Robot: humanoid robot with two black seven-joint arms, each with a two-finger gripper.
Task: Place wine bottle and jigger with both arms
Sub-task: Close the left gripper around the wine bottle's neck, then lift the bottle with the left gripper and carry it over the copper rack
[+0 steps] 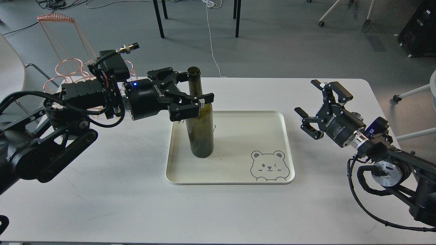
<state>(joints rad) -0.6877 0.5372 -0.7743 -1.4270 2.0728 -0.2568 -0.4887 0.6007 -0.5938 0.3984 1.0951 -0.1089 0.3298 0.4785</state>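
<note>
Wine bottle (201, 119) stands upright on cream tray (231, 177), left part, mid tabletop (102, 204). Left hand (196, 98) reaches in from left, fingers around bottle shoulder, open, not clamped on it, though contact on far side hidden. Right hand (315, 107) hovers over right tabletop, fingers apart, empty, well apart from tray. Jigger not identifiable; small shiny shape behind right hand too hidden to name. Risks: tall narrow bottle tips if left hand pulls away sideways while fingers drag on glass; smooth glass slips if gripped high; right arm sweep could nudge tray.
</note>
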